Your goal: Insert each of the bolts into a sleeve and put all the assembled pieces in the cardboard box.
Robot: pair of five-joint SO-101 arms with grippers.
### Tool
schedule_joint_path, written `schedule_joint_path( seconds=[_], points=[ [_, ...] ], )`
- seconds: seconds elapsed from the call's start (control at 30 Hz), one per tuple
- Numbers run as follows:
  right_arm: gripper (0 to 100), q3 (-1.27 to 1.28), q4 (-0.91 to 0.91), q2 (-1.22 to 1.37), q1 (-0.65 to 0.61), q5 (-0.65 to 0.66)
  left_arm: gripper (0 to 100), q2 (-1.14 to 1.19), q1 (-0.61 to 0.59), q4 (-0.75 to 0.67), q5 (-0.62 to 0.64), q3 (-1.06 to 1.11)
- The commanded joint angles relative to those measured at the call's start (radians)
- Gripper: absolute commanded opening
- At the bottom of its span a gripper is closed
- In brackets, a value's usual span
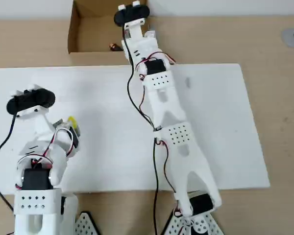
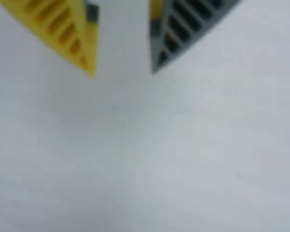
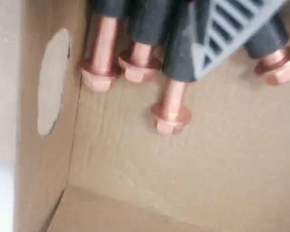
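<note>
Left end effector (image 2: 123,71) parted above white board (image 1: 103,147), left arm (image 1: 39,161) folded, right arm (image 1: 161,93) stretched into cardboard box (image 1: 95,34), grip unclear

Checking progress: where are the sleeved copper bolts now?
Right wrist view: four black-sleeved copper bolts lie on the brown cardboard box floor, near its side wall.

On the table (image 1: 274,98) lies the mat (image 1: 98,103); the cardboard box (image 1: 95,58) stands at its 12 o'clock edge. Four bolts (image 3: 170,116) in sleeves (image 3: 145,14) lie side by side on its floor. The left gripper (image 2: 123,71) hangs over the mat at 8 o'clock.
</note>
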Motion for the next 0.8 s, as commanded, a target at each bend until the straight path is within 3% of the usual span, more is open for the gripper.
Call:
schedule_joint_path(
  seconds=[0.0,0.1,0.17,0.37,0.57,0.77],
  points=[
    [25.6,-0.062,0.224,-0.182,0.010,-0.018,8,-0.004,0.051,0.058,-0.009,0.003],
    [0.0,-0.061,0.514,-0.369,-0.012,-0.008,2,-0.039,0.163,0.091,-0.123,0.025],
    [3.5,-0.061,0.672,-0.487,-0.016,-0.038,1,-0.114,0.213,0.095,-0.213,0.020],
    [0.9,-0.056,1.033,-0.763,-0.008,-0.054,1,-0.418,0.229,0.074,-0.227,0.137],
    [0.9,0.010,1.025,-0.960,0.059,-0.051,1,-0.499,0.227,0.078,-0.227,0.242],
    [0.9,0.418,1.025,-1.230,0.064,-0.057,1,-0.499,0.226,0.058,-0.227,0.292]
  ],
)
